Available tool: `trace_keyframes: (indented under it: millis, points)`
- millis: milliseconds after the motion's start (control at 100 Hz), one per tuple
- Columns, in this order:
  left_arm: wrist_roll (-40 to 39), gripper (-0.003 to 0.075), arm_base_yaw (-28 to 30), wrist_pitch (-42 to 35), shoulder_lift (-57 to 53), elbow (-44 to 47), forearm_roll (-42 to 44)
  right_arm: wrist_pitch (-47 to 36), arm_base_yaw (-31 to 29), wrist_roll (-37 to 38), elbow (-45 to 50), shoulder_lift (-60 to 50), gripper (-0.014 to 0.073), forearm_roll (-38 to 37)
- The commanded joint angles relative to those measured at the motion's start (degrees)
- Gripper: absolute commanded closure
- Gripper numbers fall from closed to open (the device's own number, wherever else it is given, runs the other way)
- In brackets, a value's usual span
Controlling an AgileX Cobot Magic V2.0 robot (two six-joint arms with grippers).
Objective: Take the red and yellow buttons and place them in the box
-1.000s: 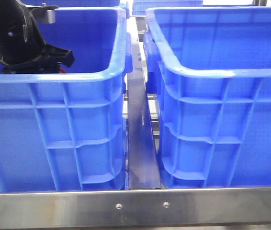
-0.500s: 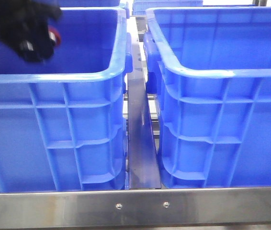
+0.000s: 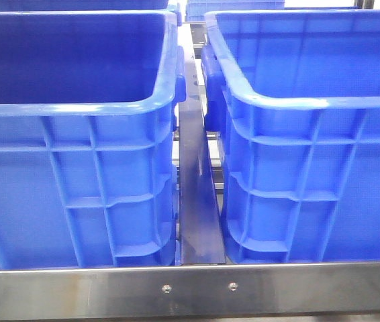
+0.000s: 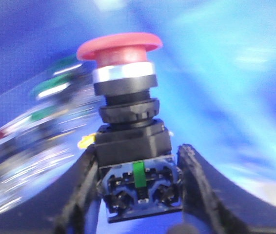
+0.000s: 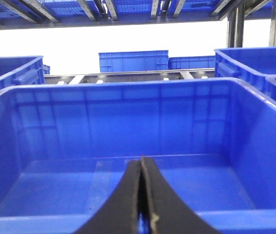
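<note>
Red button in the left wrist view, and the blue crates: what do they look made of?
Red button: cap looks like matte plastic; the ring beneath glints like polished metal; black body and blue base look like moulded plastic. Blue crates: glossy moulded plastic, judging by ribbed walls and sheen.

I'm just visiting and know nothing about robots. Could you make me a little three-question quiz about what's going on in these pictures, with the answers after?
1. True or false: the left pincer is holding a red button.
2. How does the right pincer stand? A) wide open B) shut with nothing in it C) shut on a button
3. Fill in: in the front view, the crates on the left and right are both the colour ____.

Key
1. True: its fingers clamp the button's black body, red cap pointing away.
2. B: the fingers meet over an empty-looking blue crate.
3. Blue.
</note>
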Motion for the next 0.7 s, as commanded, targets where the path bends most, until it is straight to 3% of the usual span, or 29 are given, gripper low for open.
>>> trace_keyframes:
  millis: [0,170,320,690]
  points:
    - [0.8,0.0739,-4.9,-3.2,-2.3,-1.4,-0.3,-5.9,-0.3,-0.2,-0.7,-1.5,0.0699,-0.4]
    - [0.8,0.0739,-12.9,-3.8,-2.1,-1.4,0.7,-7.2,-0.3,-0.2,-0.9,-1.5,0.0699,-0.4]
    - [0.8,0.0739,-16.0,-4.6,-1.7,-1.4,1.1,-3.3,-0.3,2.9,-4.7,-1.4,0.0699,-0.4]
    - [0.8,0.0739,-16.1,-4.7,-1.7,-1.4,1.1,28.7,-0.3,6.3,-33.5,9.4,0.0699,3.3]
